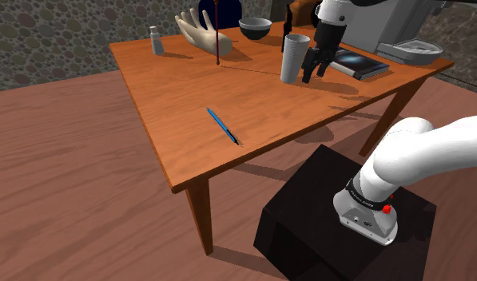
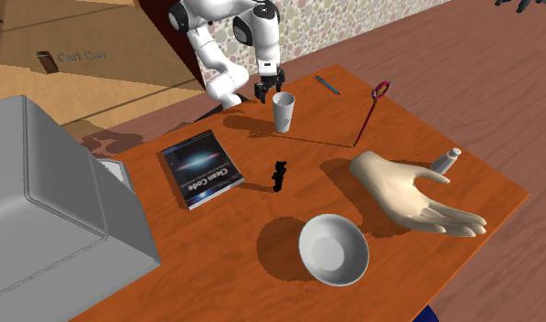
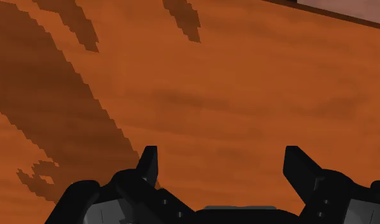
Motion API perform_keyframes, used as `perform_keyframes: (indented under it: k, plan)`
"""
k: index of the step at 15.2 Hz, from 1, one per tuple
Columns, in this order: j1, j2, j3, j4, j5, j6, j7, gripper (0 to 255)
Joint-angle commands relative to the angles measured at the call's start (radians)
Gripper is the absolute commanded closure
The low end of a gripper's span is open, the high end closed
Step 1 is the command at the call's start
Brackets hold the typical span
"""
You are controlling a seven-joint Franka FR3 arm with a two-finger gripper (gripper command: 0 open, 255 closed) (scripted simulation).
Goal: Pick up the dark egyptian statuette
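The dark Egyptian statuette [image 2: 279,175] is small and black. It stands upright in the middle of the wooden table [image 2: 262,210], between a dark book [image 2: 200,167] and a white bowl [image 2: 334,248]. My black gripper [image 2: 264,91] hangs low over the table beside a white cup [image 2: 283,112], well short of the statuette. In the shoulder view the gripper [image 1: 312,75] sits between the cup [image 1: 295,57] and the book [image 1: 358,64]. In the wrist view the gripper [image 3: 220,156] is open, with bare tabletop [image 3: 233,95] between its fingers.
A pale hand sculpture [image 2: 408,194], a small shaker [image 2: 444,162] and a thin red stick [image 2: 371,112] stand towards the second exterior view's right. A blue pen [image 1: 224,126] lies near the table's front edge. A big grey box [image 2: 51,210] fills one table end.
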State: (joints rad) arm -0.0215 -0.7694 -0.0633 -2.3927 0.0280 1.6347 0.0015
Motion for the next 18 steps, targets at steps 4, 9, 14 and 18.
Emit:
perform_keyframes:
  k: [4,9,14,18]
  plan:
    - [-0.026,0.087,0.004,0.051,-0.028,0.071,0.035,0]
    - [-0.069,0.230,0.009,0.154,-0.078,0.168,0.099,0]
    - [-0.112,0.366,0.011,0.277,-0.132,0.237,0.169,0]
    - [-0.143,0.472,0.009,0.390,-0.178,0.273,0.226,0]
